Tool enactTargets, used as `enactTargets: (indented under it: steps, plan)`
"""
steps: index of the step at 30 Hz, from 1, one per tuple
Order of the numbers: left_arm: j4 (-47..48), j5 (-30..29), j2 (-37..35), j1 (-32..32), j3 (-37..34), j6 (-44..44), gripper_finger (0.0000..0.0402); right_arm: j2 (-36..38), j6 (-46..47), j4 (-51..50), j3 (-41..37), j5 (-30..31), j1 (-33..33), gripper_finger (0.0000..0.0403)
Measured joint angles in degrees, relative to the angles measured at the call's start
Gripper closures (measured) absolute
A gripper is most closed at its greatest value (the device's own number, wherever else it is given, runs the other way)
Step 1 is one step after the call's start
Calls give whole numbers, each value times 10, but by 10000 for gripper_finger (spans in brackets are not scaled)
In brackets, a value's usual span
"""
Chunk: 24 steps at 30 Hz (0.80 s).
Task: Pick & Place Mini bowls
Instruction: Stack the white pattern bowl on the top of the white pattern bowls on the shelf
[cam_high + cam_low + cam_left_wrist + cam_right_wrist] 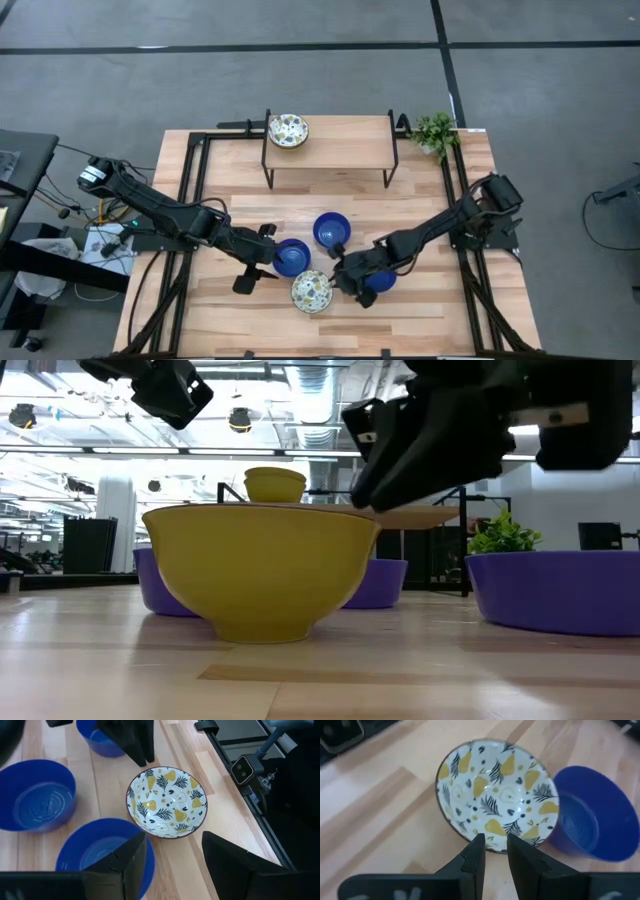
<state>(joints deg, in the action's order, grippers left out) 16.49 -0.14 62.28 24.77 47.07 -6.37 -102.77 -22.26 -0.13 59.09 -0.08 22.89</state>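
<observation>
Right pincer [495, 851] hovers just at the near rim of the patterned bowl [496, 795], its two dark fingers [472, 860] almost together, a narrow slit between them, gripping nothing. From above, that right pincer [345, 276] sits between the patterned bowl [311, 291] and a blue bowl [381, 282] that is mostly hidden under the right arm.

This patterned bowl, white inside with yellow pears and dark leaves, stands upright on the desk [420, 200] near its front edge. In the low view its outer wall shows plain yellow [262, 570], filling the middle of the picture, with the right arm's dark bulk above it.

Left pincer [175, 852] is about half open, fingers well apart, nothing held, with the same patterned bowl [166, 802] showing just beyond the gap. Overhead, the left pincer [258, 258] is just beside a second blue bowl [291, 257], on its left side. That blue bowl [97, 851] lies partly behind the left finger in the wrist view.

A third blue bowl [331, 230] stands a little further back, close to the other two. All three blue ones are upright and clustered around the patterned bowl.

At the back of the desk a small wooden shelf [345, 140] carries another patterned bowl [288, 130] on its left end. A little green plant [434, 133] stands just beside the shelf's right end.
</observation>
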Motion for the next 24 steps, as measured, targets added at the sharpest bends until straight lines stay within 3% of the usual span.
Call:
enactTargets:
  steps: [9, 24]
  plan:
    - [-1, 0, 0, 0, 0, -1, 211, -15, -82, -35, 26, 0, 22, 332]
    - [-3, 0, 0, 0, 0, -1, 211, -44, -121, -8, 25, 11, 30, 332]
